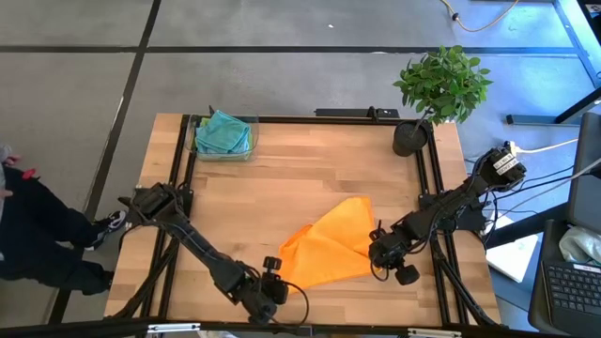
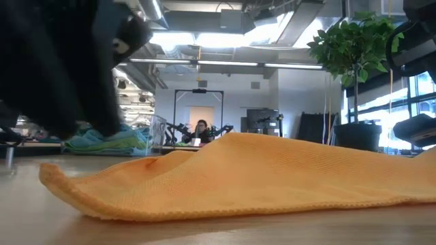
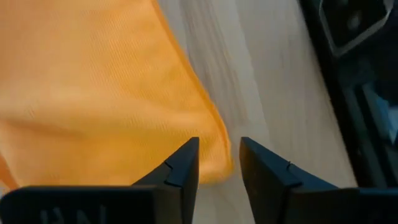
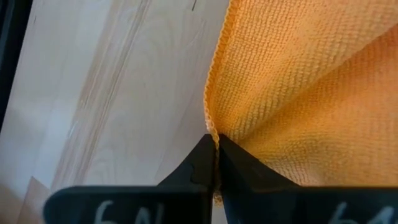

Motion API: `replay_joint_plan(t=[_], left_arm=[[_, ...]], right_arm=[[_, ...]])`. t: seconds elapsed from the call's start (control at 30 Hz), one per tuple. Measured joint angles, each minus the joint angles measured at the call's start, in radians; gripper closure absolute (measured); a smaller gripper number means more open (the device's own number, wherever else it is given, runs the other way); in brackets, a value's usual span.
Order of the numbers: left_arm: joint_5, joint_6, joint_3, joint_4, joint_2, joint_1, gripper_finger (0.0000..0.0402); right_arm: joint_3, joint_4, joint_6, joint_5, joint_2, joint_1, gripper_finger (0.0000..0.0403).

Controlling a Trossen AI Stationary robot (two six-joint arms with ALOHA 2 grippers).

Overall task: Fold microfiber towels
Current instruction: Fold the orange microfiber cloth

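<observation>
One orange towel (image 1: 331, 246) lies mid-table, w/ my right gripper (image 4: 216, 163) pinched tight on its hem at the right side. Left gripper (image 3: 217, 165) sits parted around the towel's near corner, not clamping. Teal towels (image 1: 223, 132) are piled in the bin (image 1: 252, 141) at the far-left corner.

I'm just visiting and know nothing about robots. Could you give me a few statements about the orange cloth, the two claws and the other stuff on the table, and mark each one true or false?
1. The right claw is pinched shut on the edge of the orange towel. True.
2. The left claw is clamped tight on the towel. False: its fingers stand apart, with the towel's corner at the gap.
3. The orange towel is folded into a neat square. False: it lies loose and rumpled on the table.
4. A clear bin at a far corner holds teal and blue towels. True.
5. The potted plant stands in the table's middle. False: it stands at a far corner.
</observation>
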Motion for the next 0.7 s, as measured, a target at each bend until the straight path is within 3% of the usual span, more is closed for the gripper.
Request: replay_joint_plan(t=[0.43,0.7], left_arm=[[0.060,-0.016,-0.006,-0.032,0.019,0.023,0.0224],[0.071,-0.012,-0.008,-0.019,0.022,0.030,0.0219]], right_arm=[[0.000,0.001,-0.025,-0.003,0.000,0.000,0.0383],[0.000,0.000,-0.012,-0.004,0.000,0.000,0.0383]])
